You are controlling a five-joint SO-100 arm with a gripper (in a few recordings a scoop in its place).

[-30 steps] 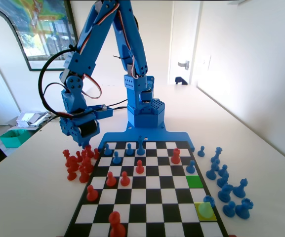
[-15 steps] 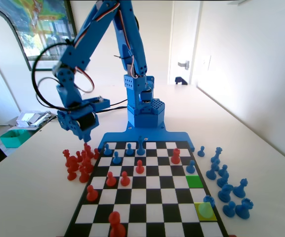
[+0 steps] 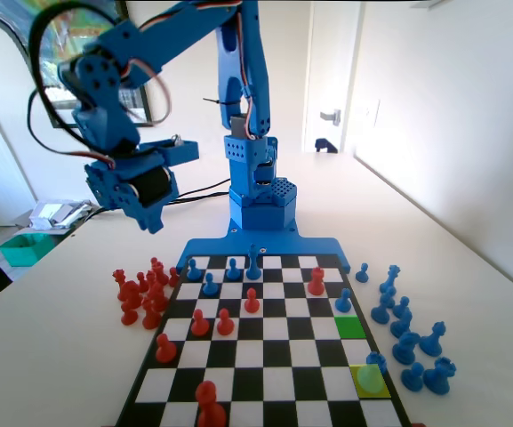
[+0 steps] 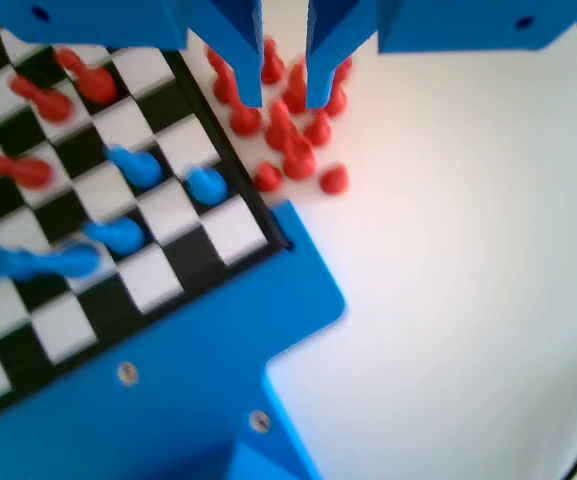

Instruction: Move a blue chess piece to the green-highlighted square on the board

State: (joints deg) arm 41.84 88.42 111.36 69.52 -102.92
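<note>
My gripper (image 3: 149,222) hangs high over the table, left of the board (image 3: 265,356) and above a cluster of red pieces (image 3: 142,292). In the wrist view the gripper (image 4: 283,98) is open with a narrow gap and nothing between the jaws; the red cluster (image 4: 290,140) lies far below it. The green-highlighted square (image 3: 349,326) sits near the board's right edge, bare. A blue pawn (image 3: 343,301) stands on the square just behind it. More blue pawns (image 3: 209,285) stand near the far rows, and the wrist view shows them blurred (image 4: 206,183).
A paler yellow-green square (image 3: 370,381) lies near the front right, with a blue pawn (image 3: 376,360) just behind it. Several blue pieces (image 3: 407,331) stand on the table right of the board. Red pawns (image 3: 225,322) stand on the board. The blue base plate (image 4: 168,380) adjoins the board's far end.
The gripper has risen from just above the red cluster and moved up in the fixed view. It carries nothing, and no piece has moved.
</note>
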